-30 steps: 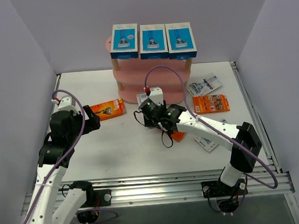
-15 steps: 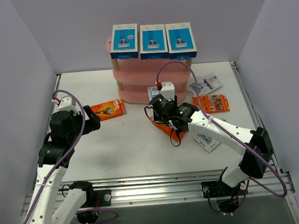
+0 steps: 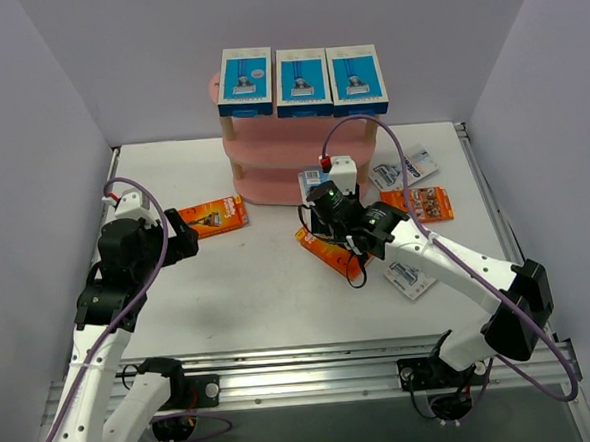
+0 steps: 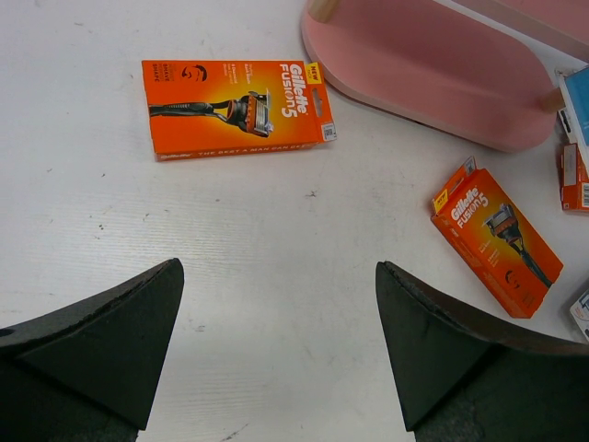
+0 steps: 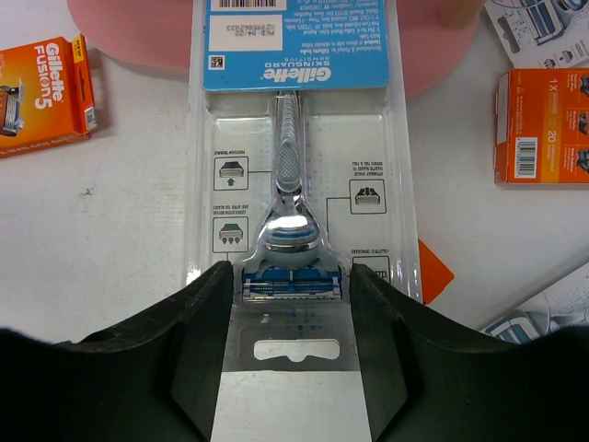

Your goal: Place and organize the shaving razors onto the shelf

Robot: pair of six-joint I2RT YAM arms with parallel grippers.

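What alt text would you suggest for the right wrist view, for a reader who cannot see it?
The right gripper holds a clear blister pack containing a blue-and-silver razor, its blue header card pointing at the pink shelf ahead. On the white table lie an orange razor box at left and an orange card at right.

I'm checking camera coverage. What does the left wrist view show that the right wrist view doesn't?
Only left wrist: the left gripper, open and empty. Only right wrist: the right gripper shut on a clear Gillette SkinGuard blister pack, and an orange cartridge pack. Both: the pink shelf and an orange Fusion5 box.
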